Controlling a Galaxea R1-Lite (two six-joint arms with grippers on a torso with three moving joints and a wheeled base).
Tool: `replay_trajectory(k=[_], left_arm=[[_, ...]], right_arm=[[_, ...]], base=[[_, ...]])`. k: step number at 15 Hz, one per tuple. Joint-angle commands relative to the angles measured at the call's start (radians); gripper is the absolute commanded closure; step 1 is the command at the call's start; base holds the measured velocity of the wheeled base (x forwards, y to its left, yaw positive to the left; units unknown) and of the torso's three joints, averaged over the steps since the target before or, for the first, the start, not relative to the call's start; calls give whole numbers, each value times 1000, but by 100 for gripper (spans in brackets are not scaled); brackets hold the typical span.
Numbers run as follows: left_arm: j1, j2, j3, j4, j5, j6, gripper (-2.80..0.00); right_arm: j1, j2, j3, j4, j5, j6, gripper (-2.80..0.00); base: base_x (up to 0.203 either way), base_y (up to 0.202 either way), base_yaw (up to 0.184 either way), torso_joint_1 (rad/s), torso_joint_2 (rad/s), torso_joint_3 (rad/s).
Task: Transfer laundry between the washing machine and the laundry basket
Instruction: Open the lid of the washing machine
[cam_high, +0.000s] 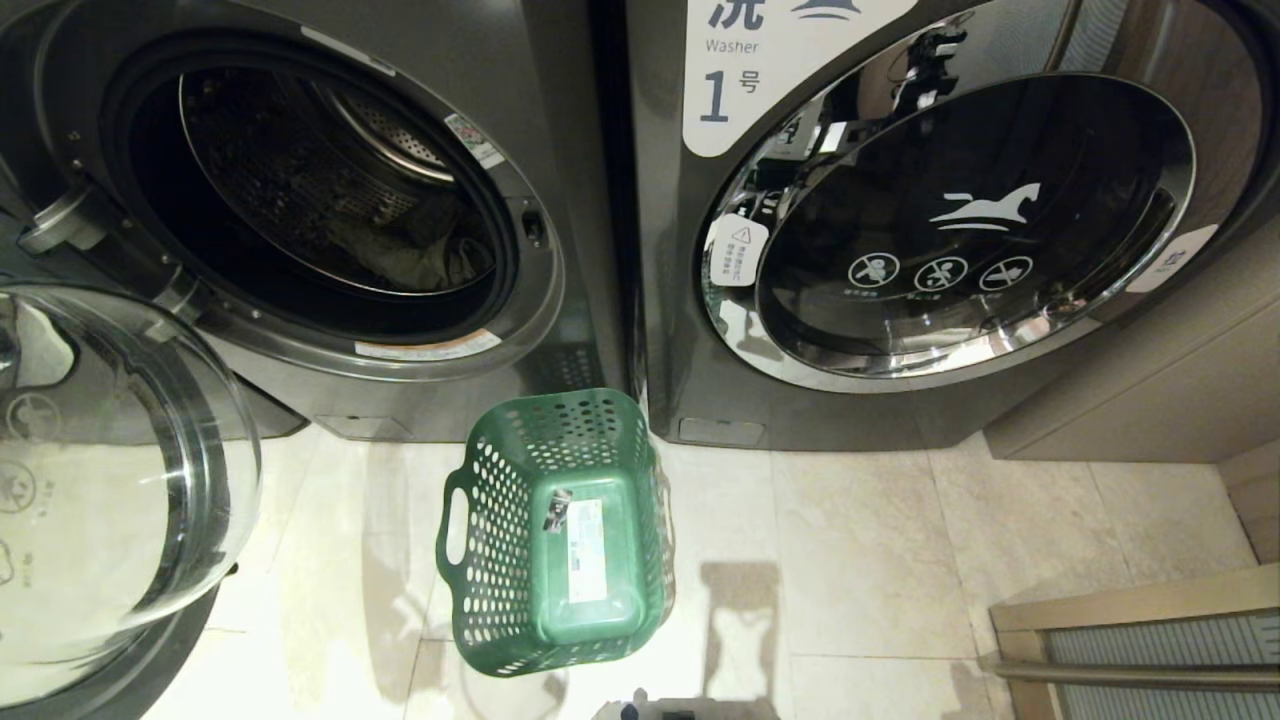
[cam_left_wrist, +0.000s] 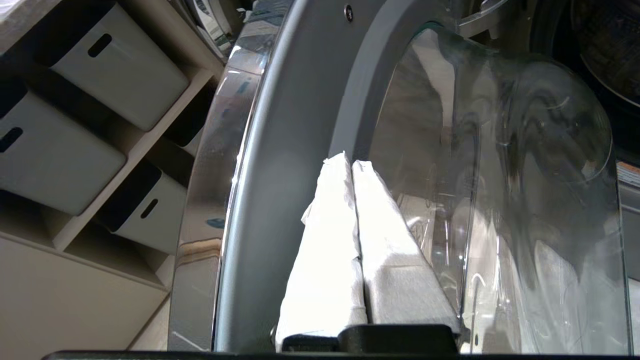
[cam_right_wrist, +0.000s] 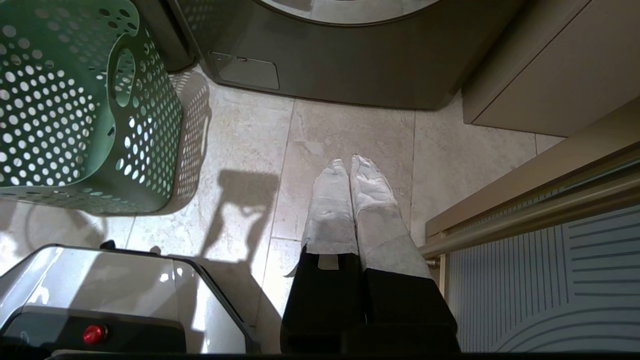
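The washing machine (cam_high: 560, 180) on the left stands with its round door (cam_high: 110, 470) swung open. Inside its drum lies the laundry (cam_high: 425, 262), a pale grey-green bundle. The green laundry basket (cam_high: 500, 480) stands on the floor in front, with a white label on its bottom. My left gripper (cam_left_wrist: 350, 162) is shut and holds nothing, its white-wrapped tips close against the grey inner frame of the open door (cam_left_wrist: 300, 125), beside the glass bowl (cam_left_wrist: 525, 175). My right gripper (cam_right_wrist: 349, 165) hangs shut and empty above the floor tiles, to the right of the basket (cam_right_wrist: 60, 115). Neither gripper shows in the head view.
A second machine marked "1 Washer" (cam_high: 950, 230) stands closed on the right, next to a beige cabinet (cam_high: 1130, 400). Grey storage bins (cam_left_wrist: 120, 70) sit on shelves beyond the open door. A ribbed panel with a metal rail (cam_right_wrist: 550, 215) and my base (cam_right_wrist: 115, 295) border the floor.
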Motion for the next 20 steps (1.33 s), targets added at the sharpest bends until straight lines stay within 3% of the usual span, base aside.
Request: replay_trajectory(k=[1, 5, 11, 17, 20], left_arm=[[49, 20, -9, -6, -20, 1, 0], [193, 81, -26, -12, -124, 0, 0], [278, 147, -25, -61, -158, -19, 0], [292, 133, -10, -65, -159, -65, 0], [235, 61, -5, -61, -159, -77, 0]], right_arm=[[0, 1, 0, 0, 0, -1, 0], [0, 1, 0, 0, 0, -1, 0], [0, 1, 0, 0, 0, -1, 0], [0, 1, 0, 0, 0, -1, 0], [0, 1, 0, 0, 0, -1, 0]], base=[[0, 0, 0, 0, 0, 0], [0, 0, 0, 0, 0, 0], [0, 0, 0, 0, 0, 0], [0, 0, 0, 0, 0, 0], [0, 0, 0, 0, 0, 0]])
